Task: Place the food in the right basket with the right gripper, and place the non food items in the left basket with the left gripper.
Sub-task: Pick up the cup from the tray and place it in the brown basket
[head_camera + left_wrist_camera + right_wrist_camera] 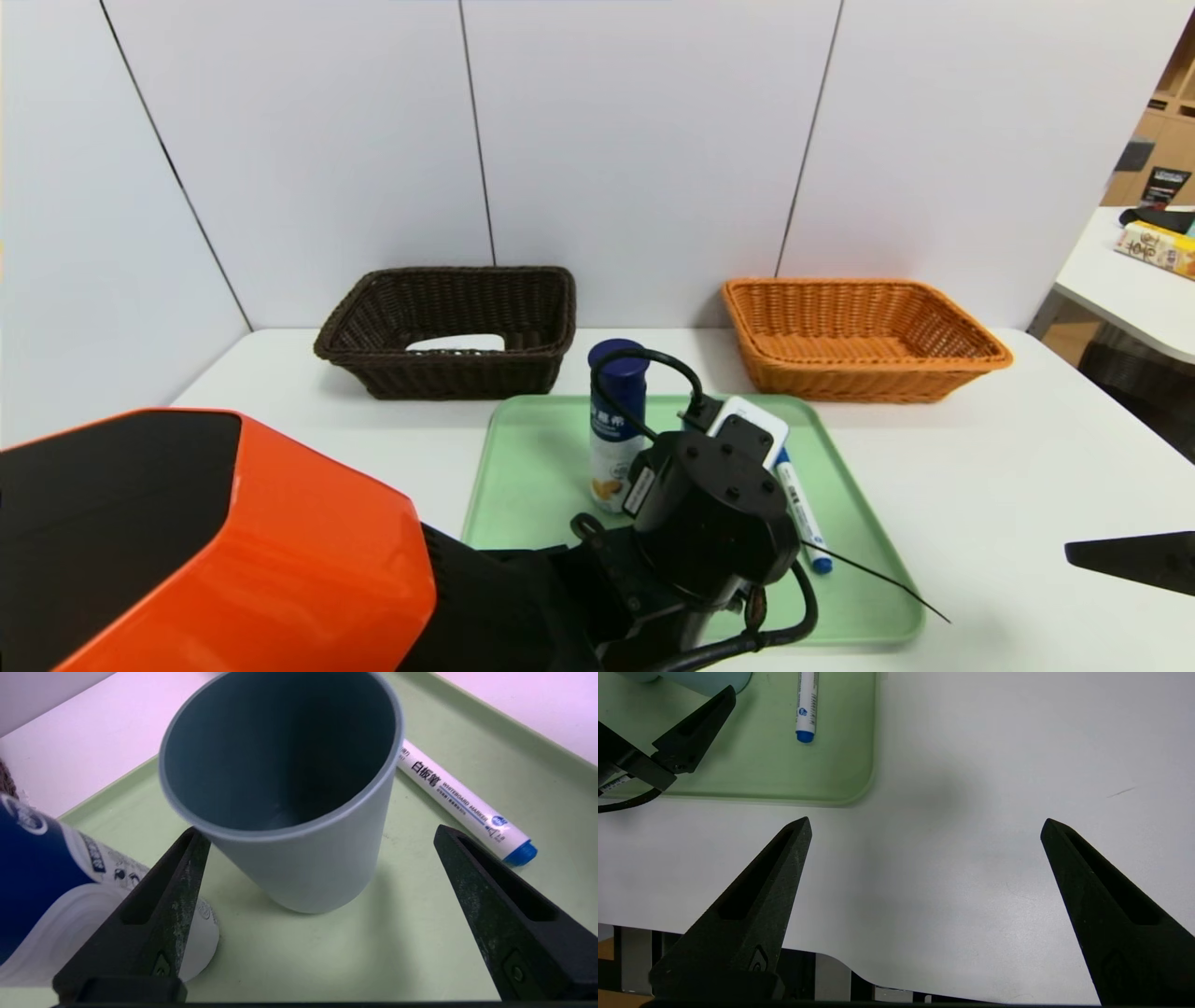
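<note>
Hovering low over the green tray (551, 439), the left hand (320, 829) is standing released, its two black fingers spreading wide and gripping nothing. Taking twelve o'clock as straight away from the robot, towards the white panels (644, 140), the grey-blue cup (322, 868) is standing upright on the tray just ahead of the hand, at twelve; in the left wrist view it is showing in the gap between the fingers, its mouth facing up. I cannot tell whether one fingertip is touching it.

Close by, at about eleven o'clock from the hand, the drink bottle (617, 429) is standing upright on the tray, its tall dark blue cap pointing up and the orange fruit picture showing near its base. At about two o'clock, the white marker pen (803, 509) is lying on the tray, its blue end pointing towards five.

Farther out, at eleven o'clock, the dark brown basket (457, 378) is sitting on the white surface (401, 448) beyond the tray, and the white case (457, 343) is lying inside it. At one o'clock, the orange basket (850, 378) is resting on the same surface.

Well apart from the left hand, at about three o'clock, the right hand (926, 829) is hanging over a bare part of the surface beside the tray, also released, its fingers parting widely around nothing. Far off at two o'clock, a yellow-and-white packet (1158, 246) is lying on a side table (1111, 280).
</note>
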You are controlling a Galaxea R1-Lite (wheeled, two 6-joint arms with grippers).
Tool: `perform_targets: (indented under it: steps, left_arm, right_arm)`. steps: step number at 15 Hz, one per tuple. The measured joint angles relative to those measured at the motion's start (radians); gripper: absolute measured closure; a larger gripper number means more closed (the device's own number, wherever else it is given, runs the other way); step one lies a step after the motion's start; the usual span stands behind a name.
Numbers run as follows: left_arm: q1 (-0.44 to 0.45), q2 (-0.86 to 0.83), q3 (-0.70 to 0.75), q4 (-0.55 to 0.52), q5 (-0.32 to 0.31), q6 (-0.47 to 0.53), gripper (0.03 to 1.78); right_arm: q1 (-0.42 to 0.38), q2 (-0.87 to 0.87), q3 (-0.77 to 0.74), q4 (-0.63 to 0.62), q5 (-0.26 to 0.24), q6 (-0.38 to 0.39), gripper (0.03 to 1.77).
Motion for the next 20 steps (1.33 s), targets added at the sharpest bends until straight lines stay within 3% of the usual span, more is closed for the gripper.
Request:
perform_targets:
  steps: [11,14,20]
  left_arm:
    - [0.034,0.049,-0.095,0.005,-0.009,0.026,0.12]
    - [0.034,0.053,-0.098,0.006,-0.008,0.030,0.61]
    - [0.032,0.052,-0.098,0.001,-0.007,0.041,0.69]
  right_arm:
    - [0.000,-0.002,0.006,0.000,0.001,0.000,0.10]
    - [0.000,-0.003,0.006,0.000,0.001,0.000,0.10]
    - [0.000,-0.003,0.006,0.000,0.001,0.000,0.10]
